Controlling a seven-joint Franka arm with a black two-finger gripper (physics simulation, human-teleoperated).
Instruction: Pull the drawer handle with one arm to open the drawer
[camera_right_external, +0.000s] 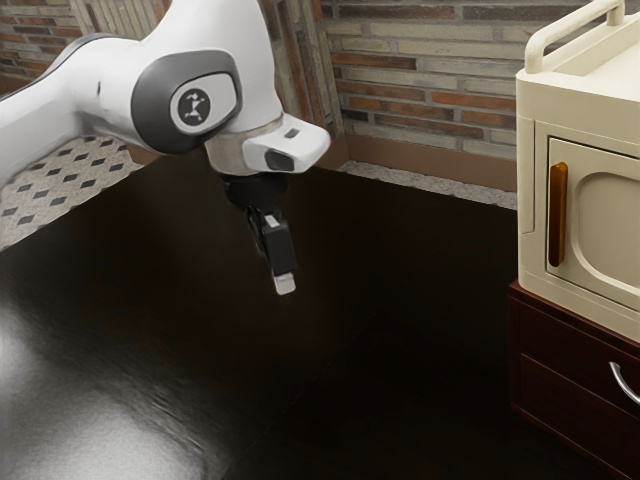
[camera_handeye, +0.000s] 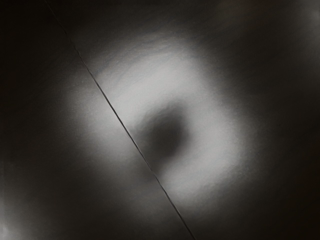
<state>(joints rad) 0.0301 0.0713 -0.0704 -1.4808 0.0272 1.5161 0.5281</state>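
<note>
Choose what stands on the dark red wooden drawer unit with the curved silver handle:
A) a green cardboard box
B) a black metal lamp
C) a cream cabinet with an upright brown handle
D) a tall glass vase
C, because the exterior view shows the cream cabinet, with its upright brown handle, resting on the drawer unit.

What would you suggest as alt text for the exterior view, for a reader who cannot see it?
White robot arm, its black gripper hanging over a dark table; at the exterior view's right, a closed dark red drawer with a silver handle sits beneath a cream cabinet.
</note>
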